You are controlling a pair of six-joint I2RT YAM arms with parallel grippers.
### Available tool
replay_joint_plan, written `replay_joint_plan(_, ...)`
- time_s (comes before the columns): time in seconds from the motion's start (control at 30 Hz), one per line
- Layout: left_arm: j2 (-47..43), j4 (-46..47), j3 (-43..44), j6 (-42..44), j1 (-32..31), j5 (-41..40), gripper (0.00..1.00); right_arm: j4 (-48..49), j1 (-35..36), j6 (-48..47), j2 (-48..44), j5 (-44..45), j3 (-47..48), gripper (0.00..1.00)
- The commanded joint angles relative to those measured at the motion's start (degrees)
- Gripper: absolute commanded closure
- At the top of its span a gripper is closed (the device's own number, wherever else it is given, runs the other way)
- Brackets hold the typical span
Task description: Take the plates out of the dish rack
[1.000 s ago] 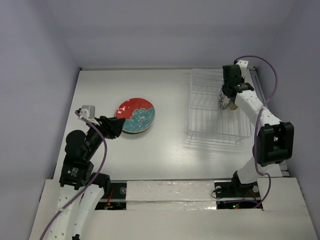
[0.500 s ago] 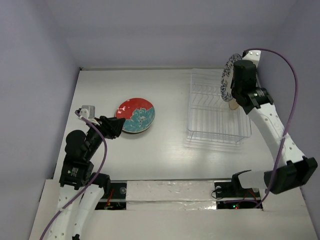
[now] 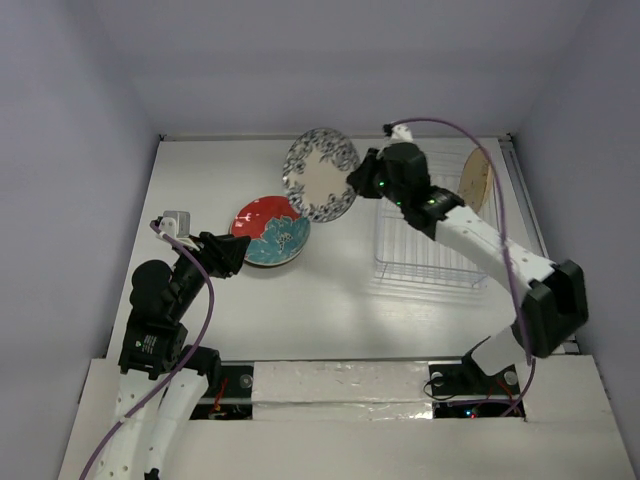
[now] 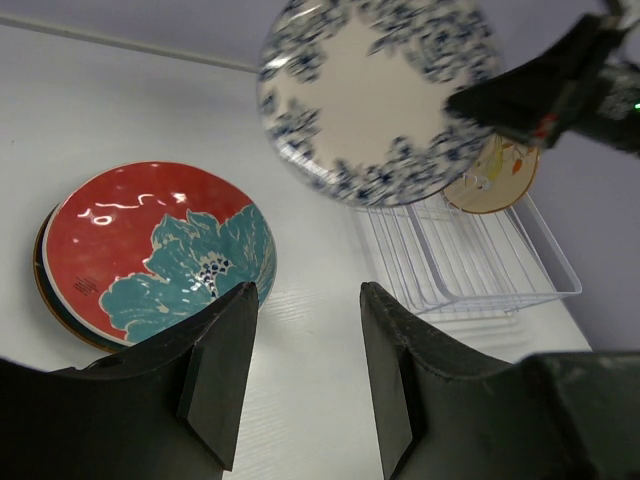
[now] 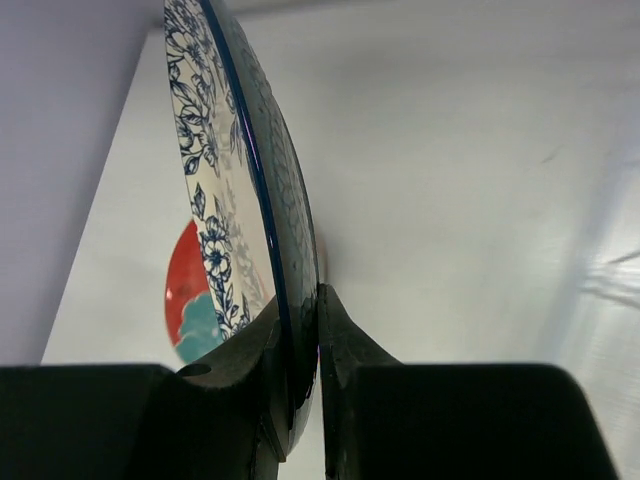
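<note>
The right pincer (image 3: 360, 182), clamped on the rim of the round white ceramic plate with a blue floral border (image 3: 320, 175), has swung it out of the white wire dish rack (image 3: 435, 250). It now holds the plate in the air left of the rack, near the round red ceramic plate with a teal flower (image 3: 272, 230) that tops a stack on the table (image 3: 330, 300). Only the round tan painted ceramic plate (image 3: 473, 180) stands at the rack's far right end, so unloading looks nearly done, though the stack's lower plates are mostly hidden. The left pincer (image 3: 228, 255) waits with its fingers apart farther left of the rack.

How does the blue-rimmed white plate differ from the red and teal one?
The blue-rimmed white plate hangs tilted in the air, clamped at its rim by the right pincer; the red and teal plate lies flat on a darker plate on the table, ungripped. White: plain centre, patterned rim; red: one large flower. Both are round.
</note>
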Motion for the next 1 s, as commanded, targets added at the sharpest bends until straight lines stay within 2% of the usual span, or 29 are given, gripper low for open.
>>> replay_joint_plan(0.0,-0.02,1.73,-0.91,-0.42,-0.01,-0.08,0.57,18.33,4.61,8.86,5.5,-8.4,2.59,1.0)
replay_joint_plan(0.07,-0.11,1.73,-0.91,-0.42,-0.01,-0.17,0.57,18.42,6.03,10.52,12.35,-10.05,6.2,1.0)
replay_joint_plan(0.13,-0.02,1.64,-0.82,-0.42,-0.01,-0.34,0.57,22.45,7.69,14.21,17.35,-12.94,6.56,1.0)
replay_joint_plan(0.5,-0.11,1.64,-0.91,-0.42,-0.01,0.01,0.57,33.09,9.54,25.64,28.36,-15.95,0.42,1.0)
replay_joint_plan(0.6,-0.11,1.73,-0.82,-0.42,-0.01,0.01,0.57,33.01,10.07,26.35,29.51,-16.04,-0.99,0.92)
replay_joint_plan(0.73,-0.11,1.64,-0.91,-0.42,-0.01,0.01,0.57,31.08,11.29,25.91,30.57,-16.12,-1.44,0.72)
replay_joint_plan(0.8,-0.2,1.64,-0.82,-0.42,-0.01,-0.08,0.58,28.72,11.82,24.43,30.31,-15.6,-1.44,0.67)
replay_joint_plan(0.97,-0.02,1.82,-0.91,-0.51,-0.01,-0.08,0.58,19.93,13.67,18.54,28.73,-11.21,1.19,0.33)
